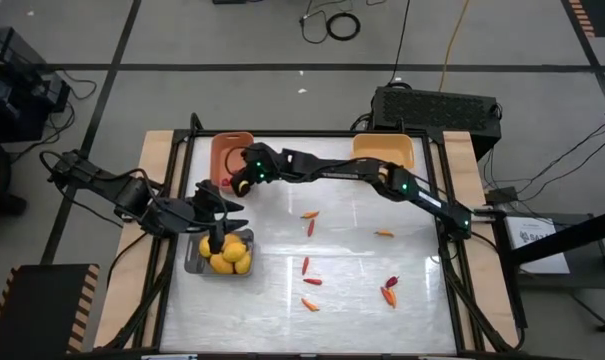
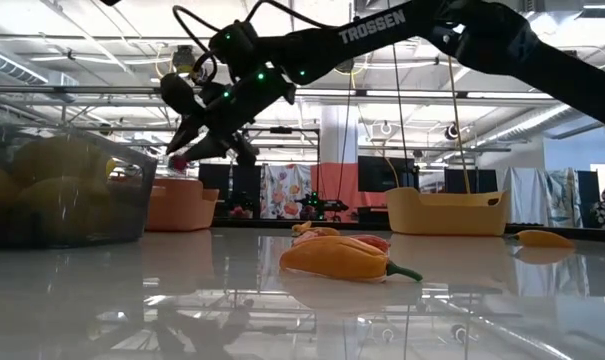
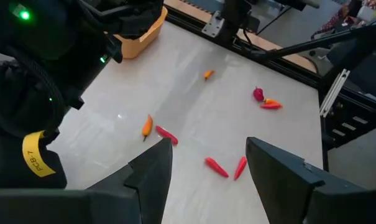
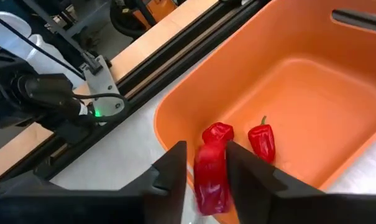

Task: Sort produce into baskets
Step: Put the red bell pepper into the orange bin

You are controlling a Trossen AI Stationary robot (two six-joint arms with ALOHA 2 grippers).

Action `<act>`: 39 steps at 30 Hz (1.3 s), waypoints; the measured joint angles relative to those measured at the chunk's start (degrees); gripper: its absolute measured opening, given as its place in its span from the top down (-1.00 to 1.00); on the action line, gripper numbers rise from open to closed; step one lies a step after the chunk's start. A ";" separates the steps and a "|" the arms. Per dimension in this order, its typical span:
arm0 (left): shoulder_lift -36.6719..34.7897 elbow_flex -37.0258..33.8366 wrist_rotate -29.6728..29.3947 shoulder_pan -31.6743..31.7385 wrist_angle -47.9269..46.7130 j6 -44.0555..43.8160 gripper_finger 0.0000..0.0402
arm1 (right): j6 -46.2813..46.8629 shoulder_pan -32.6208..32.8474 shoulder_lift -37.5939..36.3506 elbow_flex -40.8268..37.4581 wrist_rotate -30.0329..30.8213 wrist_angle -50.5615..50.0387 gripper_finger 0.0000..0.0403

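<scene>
Right arm stretched far across, its tool (image 4: 205, 163) with fingers partly apart; left tool (image 3: 207, 163) open, pointing sideways and somewhat down.

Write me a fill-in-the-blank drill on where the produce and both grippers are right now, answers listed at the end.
1. The right gripper has a red pepper between its fingers above the ______ basket.
2. That basket already holds ______ red peppers.
3. The grey basket under the left gripper holds ______ fruits.
4. The yellow-orange basket sits at the table's ______ edge.

Missing words: salmon-orange; two; yellow; far
</scene>
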 joint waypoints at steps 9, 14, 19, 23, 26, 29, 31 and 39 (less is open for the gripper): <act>0.02 0.00 -2.30 0.00 -0.02 0.00 -0.06 | -1.44 -2.47 -3.14 0.00 -3.76 -8.89 0.12; 0.04 0.00 -2.52 0.00 -0.08 0.05 -0.06 | -6.07 -3.55 -7.66 0.00 -13.06 -27.42 0.06; 0.30 0.00 -3.35 0.00 -0.39 0.65 -0.06 | -12.35 -2.32 -12.16 0.02 -14.16 -53.56 0.06; 0.99 0.00 -3.79 0.00 -0.66 3.33 -0.06 | -12.88 -0.09 -13.66 0.01 -13.49 -71.79 0.06; 1.72 0.00 -4.03 0.02 -0.63 5.85 -0.06 | -11.22 2.85 -14.27 -1.23 -13.04 -73.62 0.06; 2.37 0.00 -4.04 0.02 -0.66 7.80 -0.06 | -10.19 6.91 -16.71 -3.43 -12.96 -73.89 0.06; 2.53 0.01 -3.75 0.02 -0.90 9.01 -0.06 | -8.98 9.59 -18.45 -5.62 -12.25 -73.75 0.06; 2.45 0.02 -0.37 1.46 -0.62 16.36 -0.06 | 3.64 20.92 -31.71 -26.64 -10.47 -72.71 0.06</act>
